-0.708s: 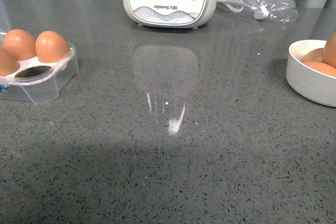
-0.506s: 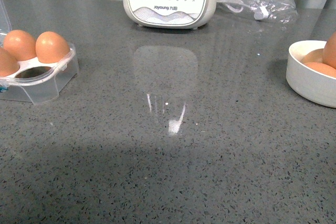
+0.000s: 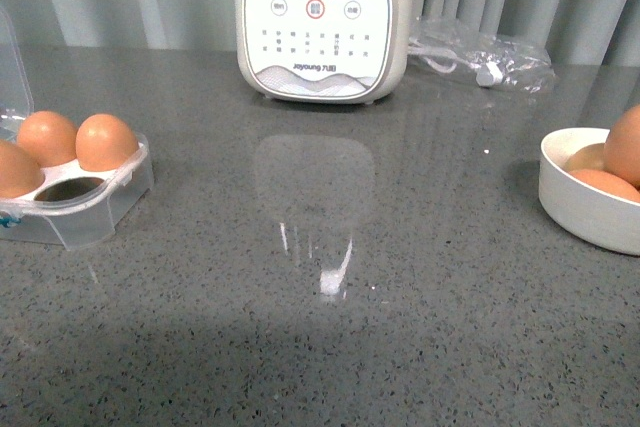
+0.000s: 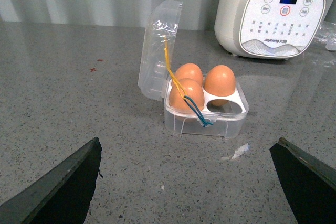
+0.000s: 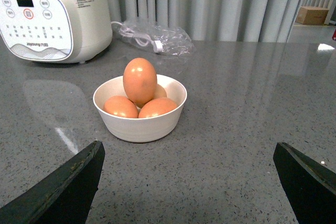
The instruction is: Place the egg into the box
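Observation:
The clear box [image 3: 88, 209] stands at the far left of the counter, lid up, with three orange-brown eggs [image 3: 106, 142] and one bare cup. The left wrist view shows the box [image 4: 206, 121] with its raised lid and the three eggs [image 4: 219, 80]. Several more eggs [image 5: 139, 81] lie in a round white bowl [image 5: 139, 125], which also shows at the front view's right edge [image 3: 585, 212]. My left gripper [image 4: 186, 182] is open and empty, short of the box. My right gripper [image 5: 189, 182] is open and empty, short of the bowl. Neither arm shows in the front view.
A white Joyoung cooker [image 3: 322, 22] stands at the back centre. A clear plastic bag with a cable [image 3: 480, 55] lies to its right. Grey curtains hang behind the speckled grey counter [image 3: 330, 337].
The front view has tilted up a little: the cooker's display and the curtains now show, and box and bowl sit lower in the picture. Nothing on the counter has moved.

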Available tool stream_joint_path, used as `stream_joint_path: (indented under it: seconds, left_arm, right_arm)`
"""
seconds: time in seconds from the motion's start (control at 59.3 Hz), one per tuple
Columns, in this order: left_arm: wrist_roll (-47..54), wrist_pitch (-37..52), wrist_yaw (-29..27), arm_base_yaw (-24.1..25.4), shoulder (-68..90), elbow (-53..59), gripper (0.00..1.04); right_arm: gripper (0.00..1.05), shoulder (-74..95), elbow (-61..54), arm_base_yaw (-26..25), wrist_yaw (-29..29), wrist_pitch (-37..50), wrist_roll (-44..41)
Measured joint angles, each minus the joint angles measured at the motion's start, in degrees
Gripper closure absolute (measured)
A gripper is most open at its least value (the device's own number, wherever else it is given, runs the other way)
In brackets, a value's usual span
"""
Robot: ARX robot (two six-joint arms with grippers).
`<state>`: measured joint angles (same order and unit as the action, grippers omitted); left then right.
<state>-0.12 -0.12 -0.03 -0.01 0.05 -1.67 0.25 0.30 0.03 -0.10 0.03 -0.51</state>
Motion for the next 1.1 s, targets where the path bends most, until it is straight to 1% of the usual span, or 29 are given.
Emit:
stream_joint_path:
  seconds: [0.776,0.843,0.894,0.944,0.995,1.029,1.079,1.096]
  left_arm:
    - [0.0,0.0,0.0,0.0,0.0,0.0,0.07]
    - [0.0,0.0,0.0,0.0,0.0,0.0,0.07]
    - [0.0,0.0,0.0,0.0,0.0,0.0,0.07]
    - [0.0,0.0,0.0,0.0,0.0,0.0,0.07]
    - [0.0,0.0,0.0,0.0,0.0,0.0,0.07]
    - [0.0,0.0,0.0,0.0,0.0,0.0,0.07]
    - [0.0,0.0,0.0,0.0,0.0,0.0,0.07]
    - [0.0,0.0,0.0,0.0,0.0,0.0,0.07]
  right_arm:
    - [0.07,0.0,0.0,0.0,0.0,0.0,0.0]
    - [0.07,0.5,0.0,0.5,2.5,0.2,0.0]
    - [0.07,2.5,0.1,0.4,2.8,2.6,0.0]
    - [0.07,7.5,0.4,-1.7,-0.6,8.4,0.4]
    - [0.07,15.6,1.8,-5.2,-4.7,16.8,1.0]
    - [0.07,19.0,2.5,-6.6,-6.3,20.2,1.2]
    - [0.07,27.6,5.0,-9.3,-9.3,28.0,2.0]
    - [0.07,28.8,5.4,-9.6,-9.7,29.0,2.1]
